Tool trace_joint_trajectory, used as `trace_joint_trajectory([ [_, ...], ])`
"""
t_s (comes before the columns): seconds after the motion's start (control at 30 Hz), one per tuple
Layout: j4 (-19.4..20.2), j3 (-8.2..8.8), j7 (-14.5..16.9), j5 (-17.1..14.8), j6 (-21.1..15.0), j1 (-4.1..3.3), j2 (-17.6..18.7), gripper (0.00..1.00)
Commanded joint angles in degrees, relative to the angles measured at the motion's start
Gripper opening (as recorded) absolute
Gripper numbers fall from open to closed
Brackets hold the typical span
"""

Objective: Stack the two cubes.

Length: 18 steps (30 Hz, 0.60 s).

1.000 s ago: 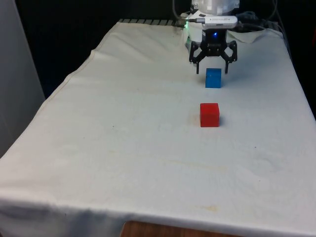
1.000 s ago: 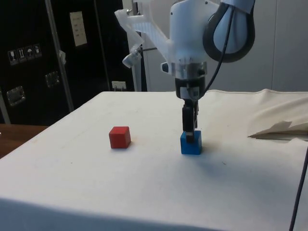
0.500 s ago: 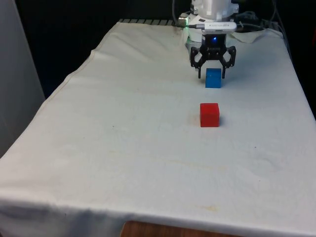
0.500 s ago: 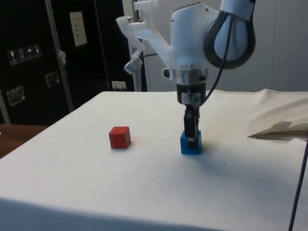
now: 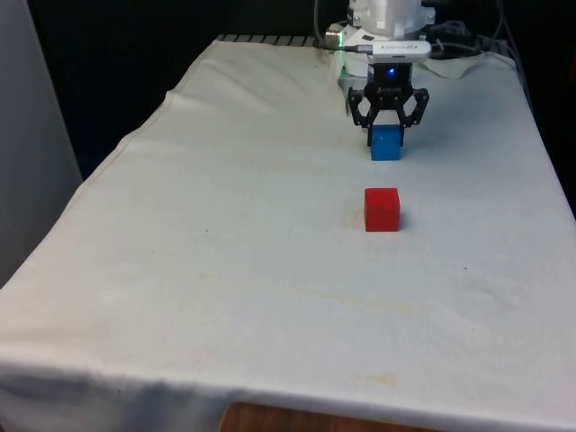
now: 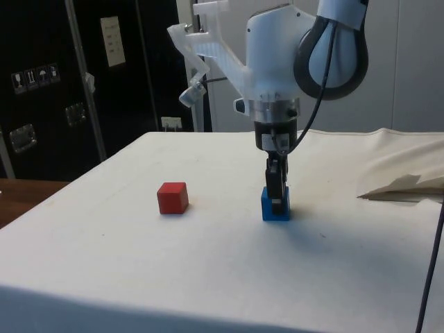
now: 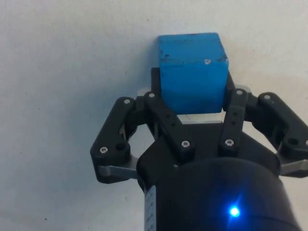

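Observation:
The blue cube sits on the white cloth toward the far end of the table, and my gripper has come down over it with its fingers pressed against the cube's two sides. In the wrist view the blue cube is held between the two black fingers, which touch its sides. From the side, the gripper stands upright on the blue cube, which still rests on the cloth. The red cube lies apart, nearer the front camera; the red cube stands free in the side view.
The white cloth covers the table, with open cloth all around both cubes. A raised fold of cloth lies at the side view's right.
The fingers have gone from wide open to closed against the blue cube. The gripper sank slightly over the cube, which shifted a touch; the red cube stayed put.

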State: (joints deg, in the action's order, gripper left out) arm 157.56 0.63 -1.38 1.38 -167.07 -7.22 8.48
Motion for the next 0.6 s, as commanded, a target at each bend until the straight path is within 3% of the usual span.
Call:
trace_joint_trajectory([
  [0.0, 0.0, 0.00, 0.0, 0.0, 0.0, 0.00, 0.0, 0.02],
  [0.57, -0.1, -0.11, 0.0, -0.4, 1.2, 0.23, -1.9, 0.02],
])
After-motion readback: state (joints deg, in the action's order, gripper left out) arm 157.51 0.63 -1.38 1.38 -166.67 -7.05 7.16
